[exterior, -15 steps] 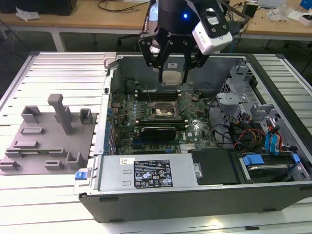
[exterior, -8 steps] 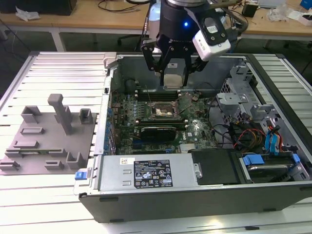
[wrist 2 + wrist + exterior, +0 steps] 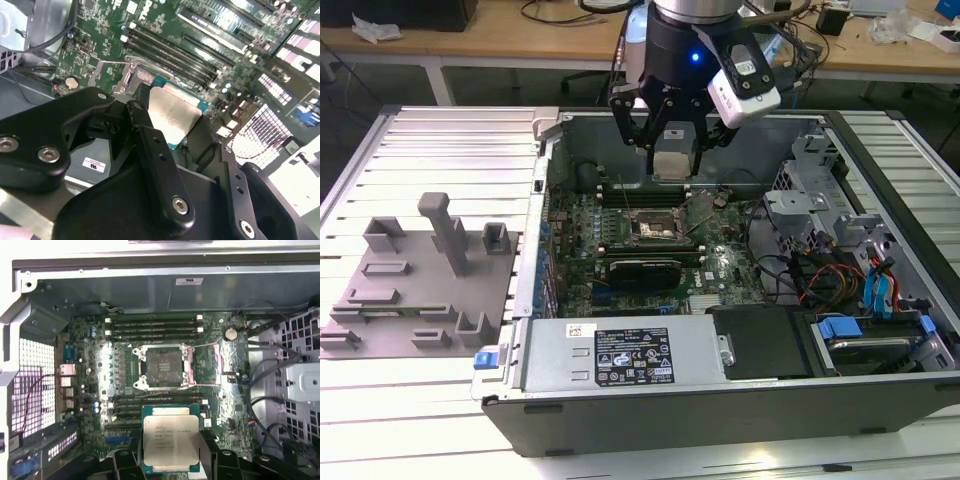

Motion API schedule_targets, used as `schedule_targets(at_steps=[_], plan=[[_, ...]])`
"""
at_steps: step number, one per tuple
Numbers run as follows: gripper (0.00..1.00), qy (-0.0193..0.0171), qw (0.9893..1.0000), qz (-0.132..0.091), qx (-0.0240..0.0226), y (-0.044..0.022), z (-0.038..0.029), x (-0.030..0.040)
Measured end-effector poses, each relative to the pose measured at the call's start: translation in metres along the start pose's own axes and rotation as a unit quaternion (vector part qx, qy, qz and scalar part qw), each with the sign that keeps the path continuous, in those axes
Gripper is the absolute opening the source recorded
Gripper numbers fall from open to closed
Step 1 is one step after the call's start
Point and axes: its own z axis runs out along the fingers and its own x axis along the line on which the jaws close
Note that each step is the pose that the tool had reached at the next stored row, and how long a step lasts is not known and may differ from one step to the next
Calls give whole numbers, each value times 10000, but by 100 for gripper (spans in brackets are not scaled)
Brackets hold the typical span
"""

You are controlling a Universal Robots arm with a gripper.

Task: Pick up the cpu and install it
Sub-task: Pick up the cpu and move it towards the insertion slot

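The hand [image 3: 673,156] is clamped on the cpu [image 3: 171,442], its black fingers [image 3: 150,150] pressed against two opposite edges of the chip. The silvery lid faces up toward the wrist, and the chip is held flat and level. The hand hangs in the air inside the open computer case [image 3: 720,420], above the motherboard [image 3: 95,390], so the cpu touches nothing but the fingers.

The relation that matters is chip to socket [image 3: 162,366]. The socket lies below the hand, roughly underneath it and slightly ahead of the chip's leading edge, with clear air between them. Its square seat is bare, and its load plate [image 3: 207,365] is swung open to one side. In the first wrist view the cpu's edges run parallel to the socket frame, so the two look squared up. The chip is close to square, with no marked long axis.

By count there is one hand, one cpu, one socket and four memory slots [image 3: 152,327] just beyond the socket. One grey fixture [image 3: 420,290] sits well apart from the hand, on the surface [image 3: 440,150] outside the case.
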Motion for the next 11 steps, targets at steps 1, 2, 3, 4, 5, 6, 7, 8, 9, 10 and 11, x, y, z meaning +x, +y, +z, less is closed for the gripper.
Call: schedule_targets(at_steps=[1, 2, 3, 4, 5, 6, 7, 8, 9, 10, 11], plan=[[54, 0, 10000, 0, 0, 20, 17, 1], [54, 0, 10000, 0, 0, 60, 53, 4], [54, 0, 10000, 0, 0, 75, 70, 5], [54, 0, 10000, 1, -1, 90, 89, 6], [54, 0, 10000, 0, 0, 113, 109, 7], [54, 0, 10000, 0, 0, 127, 122, 8], [54, -3, 10000, 0, -1, 150, 146, 9], [54, -8, 10000, -1, -1, 165, 155, 10], [54, -16, 10000, -5, -1, 185, 166, 11], [54, -23, 10000, -11, -1, 203, 175, 12], [54, -30, 10000, -18, -1, 225, 187, 13]])
